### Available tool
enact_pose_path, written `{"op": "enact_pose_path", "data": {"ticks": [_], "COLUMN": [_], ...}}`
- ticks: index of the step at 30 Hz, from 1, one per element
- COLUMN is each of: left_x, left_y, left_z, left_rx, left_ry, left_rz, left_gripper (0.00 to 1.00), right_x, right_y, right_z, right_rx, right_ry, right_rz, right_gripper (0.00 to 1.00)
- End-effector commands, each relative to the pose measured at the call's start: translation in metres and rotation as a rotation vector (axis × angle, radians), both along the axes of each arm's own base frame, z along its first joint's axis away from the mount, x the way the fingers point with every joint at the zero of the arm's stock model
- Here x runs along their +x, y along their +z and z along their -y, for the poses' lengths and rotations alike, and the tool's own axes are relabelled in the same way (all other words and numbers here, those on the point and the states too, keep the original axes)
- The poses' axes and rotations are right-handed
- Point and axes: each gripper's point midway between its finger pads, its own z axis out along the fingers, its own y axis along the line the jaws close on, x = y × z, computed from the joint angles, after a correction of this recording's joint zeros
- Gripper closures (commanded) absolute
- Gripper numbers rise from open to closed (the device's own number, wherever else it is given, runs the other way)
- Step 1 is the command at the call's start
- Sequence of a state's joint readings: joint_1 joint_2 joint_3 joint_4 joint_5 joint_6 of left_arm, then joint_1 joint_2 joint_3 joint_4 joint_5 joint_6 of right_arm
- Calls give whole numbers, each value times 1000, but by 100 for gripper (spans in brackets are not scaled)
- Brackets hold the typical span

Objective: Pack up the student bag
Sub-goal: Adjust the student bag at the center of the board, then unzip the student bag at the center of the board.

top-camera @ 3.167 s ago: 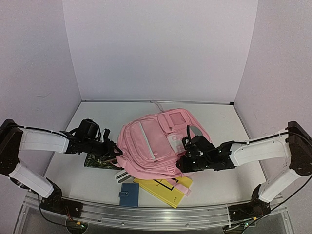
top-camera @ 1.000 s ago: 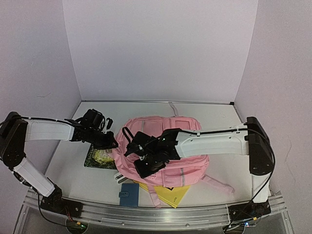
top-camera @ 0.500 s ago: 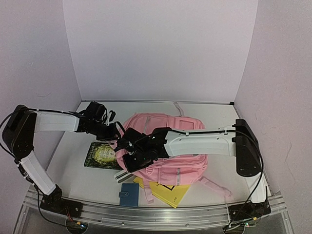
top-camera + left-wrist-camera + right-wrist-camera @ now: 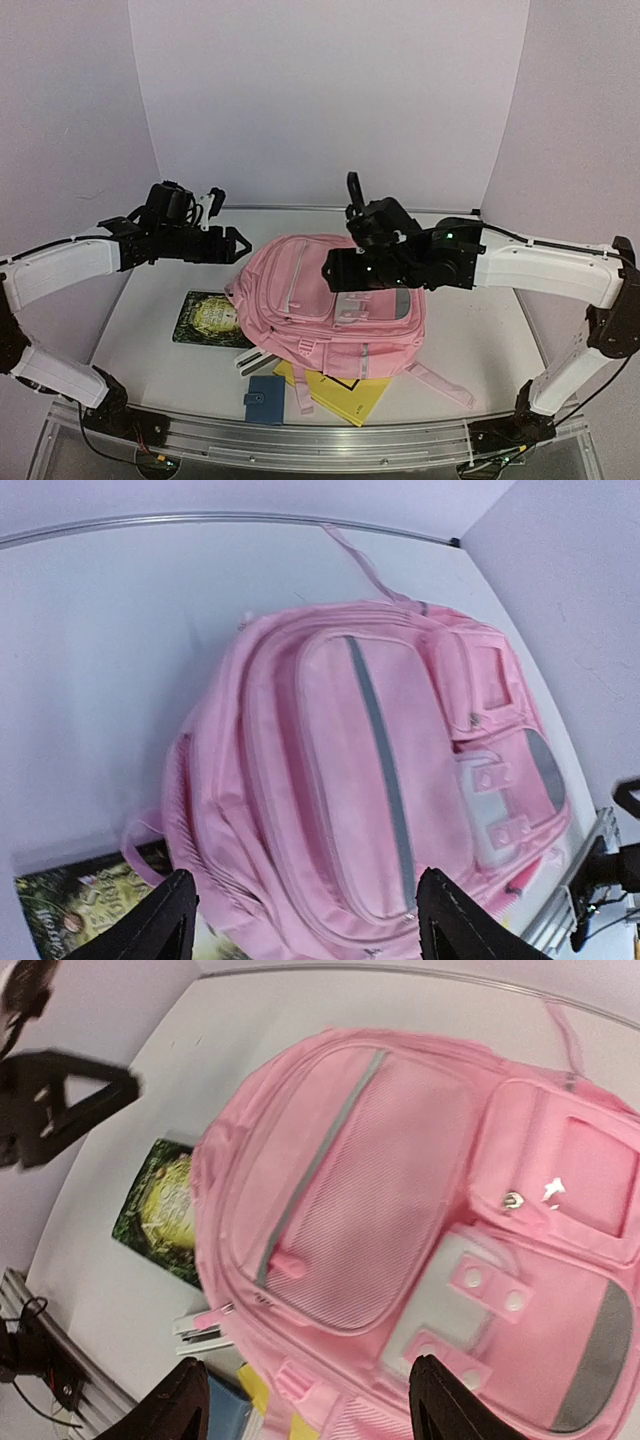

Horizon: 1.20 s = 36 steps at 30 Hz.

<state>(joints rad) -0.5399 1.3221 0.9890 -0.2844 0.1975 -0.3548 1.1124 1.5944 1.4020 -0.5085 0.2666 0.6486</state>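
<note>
1. The student bag (image 4: 335, 310) lies flat at mid-desk with its front pockets up. Its top end points toward the left arm, and a strap (image 4: 440, 385) trails off the near-right corner. The zips I can see look shut, so nothing appears to be packed yet.
2. The left pincer (image 4: 238, 245) hovers above the bag's left end with its fingers apart and holding nothing. In its wrist view both fingertips frame the bag from above and neither touches the fabric.
3. The right pincer (image 4: 310, 1363) is likewise spread and empty, hanging over the far-right part of the bag. With both arms clear of the bag, it rests on its own weight, which probably explains the slumped, rumpled outline.
4. The green book (image 4: 210, 320) lies flat on the desk (image 4: 480, 330) to the bag's left, its near-right corner tucked under the bag's edge.
5. The yellow book (image 4: 340, 392) is half covered by the bag's near edge. Judgement: the bag sits on it, so the book cannot be lifted freely until the bag is moved.
6. The small blue case (image 4: 265, 398) lies just beside the yellow book. A slim silver-and-black item (image 4: 250, 360) pokes out from under the bag, and I cannot tell what it is.
7. Likely next need: open a zip and hold the mouth of the bag wide, since loose fabric will sag shut.
</note>
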Motion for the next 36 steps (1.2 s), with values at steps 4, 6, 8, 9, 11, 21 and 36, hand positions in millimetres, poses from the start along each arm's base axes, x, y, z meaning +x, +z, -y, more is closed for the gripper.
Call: {"op": "enact_pose_path", "data": {"ticks": [4,6,8,9,11,21,36], "left_x": [-86,-101,-113,-118,-125,-130,-126], "left_y": [-45,-58,-71,-75,-84,-112,-113], "left_z": [17,26,33,37,44,59,74], "left_rx": [-86,-121,-138,-145,-144,-154,-170], "left_ry": [-43,-58,-69,-74,-87,-111,-150], "left_rz": [-270,-325,-378,-394,-423,-477,-492], "left_gripper": [33,35,37,37,37,45,83], "right_x": [20,18,17,17,16,13,10], "right_y": [1,2,3,3,0,-10,-16], "right_z": [44,44,43,43,42,39,36], "right_rx": [55,77,101,108,115,134,132], "right_ry": [-149,-149,-143,-140,-137,-135,-100], "right_rz": [51,52,55,54,49,23,17], "right_gripper": [32,32,32,32,32,32,32]}}
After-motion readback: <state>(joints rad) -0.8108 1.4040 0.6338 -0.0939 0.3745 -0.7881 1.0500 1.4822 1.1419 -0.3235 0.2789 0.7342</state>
